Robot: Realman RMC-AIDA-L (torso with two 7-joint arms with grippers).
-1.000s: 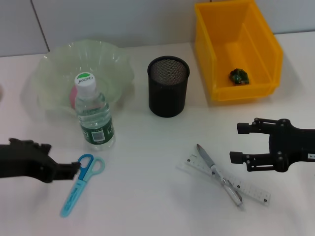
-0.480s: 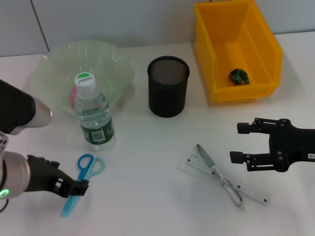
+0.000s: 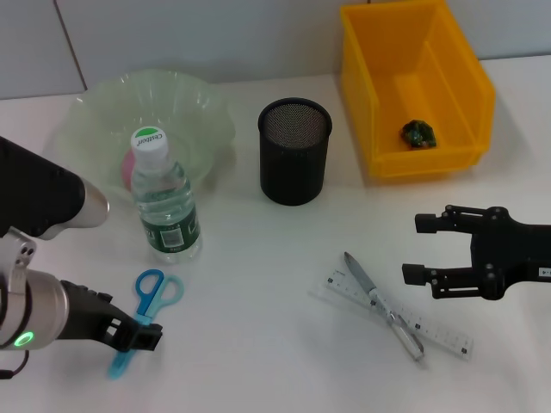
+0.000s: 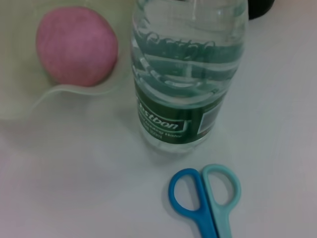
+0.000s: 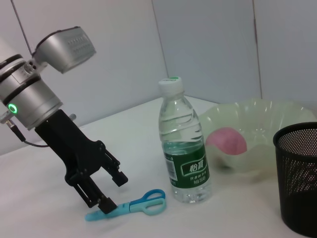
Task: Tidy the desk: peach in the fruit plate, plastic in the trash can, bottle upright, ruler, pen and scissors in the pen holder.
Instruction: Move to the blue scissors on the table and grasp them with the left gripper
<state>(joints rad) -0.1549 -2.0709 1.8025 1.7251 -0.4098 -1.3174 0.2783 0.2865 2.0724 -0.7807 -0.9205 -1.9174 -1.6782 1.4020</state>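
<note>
Left gripper (image 3: pixel 142 334): has swung down from beside the scissors (image 3: pixel 138 320) to their blade end, fingers spread astride, no pinch yet. Pen holder (image 3: pixel 294 151) well beyond. Right gripper (image 3: pixel 419 249): parked, spread.

Left end effector (image 3: pixel 138 334) (image 3: pixel 420 249) low, right one higher, both with fingers spread.

Left end effector (image 3: pixel 142 334) over scissors (image 3: pixel 142 311) blades on bench (image 3: pixel 258 284); right end effector (image 3: pixel 420 249) open beside pen (image 3: pixel 379 303) crossing ruler (image 3: pixel 405 320).
</note>
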